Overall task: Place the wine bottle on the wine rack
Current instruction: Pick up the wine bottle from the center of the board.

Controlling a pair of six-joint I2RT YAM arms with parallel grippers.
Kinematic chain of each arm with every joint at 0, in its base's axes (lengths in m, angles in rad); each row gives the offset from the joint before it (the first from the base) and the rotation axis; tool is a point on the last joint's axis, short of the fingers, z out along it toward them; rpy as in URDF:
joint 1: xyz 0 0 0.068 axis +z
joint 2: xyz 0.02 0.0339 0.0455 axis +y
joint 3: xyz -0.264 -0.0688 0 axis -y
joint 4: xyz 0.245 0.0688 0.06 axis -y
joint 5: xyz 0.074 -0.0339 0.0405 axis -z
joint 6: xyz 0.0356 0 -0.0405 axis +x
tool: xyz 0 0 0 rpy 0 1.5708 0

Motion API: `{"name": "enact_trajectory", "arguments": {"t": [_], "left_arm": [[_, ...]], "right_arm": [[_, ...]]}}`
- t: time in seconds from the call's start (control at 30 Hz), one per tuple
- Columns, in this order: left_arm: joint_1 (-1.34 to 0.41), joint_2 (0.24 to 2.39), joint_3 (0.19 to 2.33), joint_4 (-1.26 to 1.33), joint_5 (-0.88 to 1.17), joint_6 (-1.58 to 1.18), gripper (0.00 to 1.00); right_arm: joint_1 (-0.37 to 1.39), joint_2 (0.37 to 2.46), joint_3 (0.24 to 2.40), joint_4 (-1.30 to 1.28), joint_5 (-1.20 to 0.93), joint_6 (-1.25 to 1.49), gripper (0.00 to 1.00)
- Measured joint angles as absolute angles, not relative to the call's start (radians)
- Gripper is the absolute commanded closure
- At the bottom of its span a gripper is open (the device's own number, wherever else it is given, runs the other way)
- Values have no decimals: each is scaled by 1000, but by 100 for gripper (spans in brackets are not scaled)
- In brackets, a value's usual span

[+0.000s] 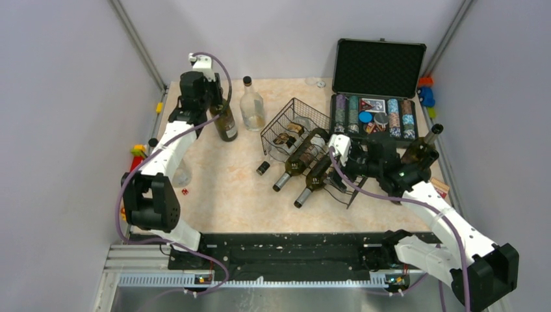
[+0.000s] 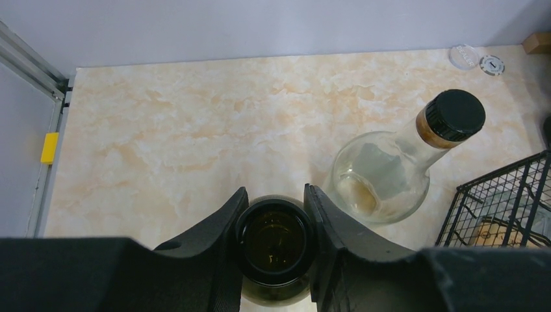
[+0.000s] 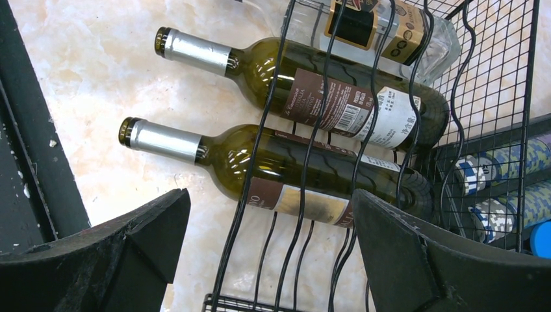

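Observation:
A dark wine bottle (image 1: 227,123) stands upright at the back left of the table. My left gripper (image 1: 219,106) is shut on its open mouth (image 2: 275,242), one finger (image 2: 221,227) pressed on each side of the neck. The black wire wine rack (image 1: 295,127) sits mid-table with two green wine bottles (image 1: 302,159) (image 1: 318,175) lying on it, necks toward the near left. My right gripper (image 1: 328,170) hovers open over the rack's wavy wires (image 3: 305,214), beside the nearer lying bottle (image 3: 305,169), holding nothing.
A clear round flask with a black cap (image 1: 252,107) (image 2: 390,169) stands just right of the held bottle. An open black case of poker chips (image 1: 373,114) lies behind the rack. Another bottle (image 1: 421,149) stands at the right. A small black cap (image 1: 262,168) lies left of the rack.

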State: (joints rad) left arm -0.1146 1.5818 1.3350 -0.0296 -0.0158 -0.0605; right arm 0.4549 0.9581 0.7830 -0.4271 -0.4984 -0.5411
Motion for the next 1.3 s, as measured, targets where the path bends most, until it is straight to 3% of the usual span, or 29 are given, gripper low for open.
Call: {"name": "enact_trajectory", "arguments": {"t": [0.1,0.83,1.3], "left_arm": [[-115,1568,1336,-65,-6,-54,100],[-114,1318,1375,-434,97,-70,100],[-113,1266,1544,-634,263,-192,100]], "right_arm": [[455,958,779,-427,-498,-541,2],[455,972,786,-419,-506,-521,1],[473,1164,1074,-463,-608,-459,1]]}}
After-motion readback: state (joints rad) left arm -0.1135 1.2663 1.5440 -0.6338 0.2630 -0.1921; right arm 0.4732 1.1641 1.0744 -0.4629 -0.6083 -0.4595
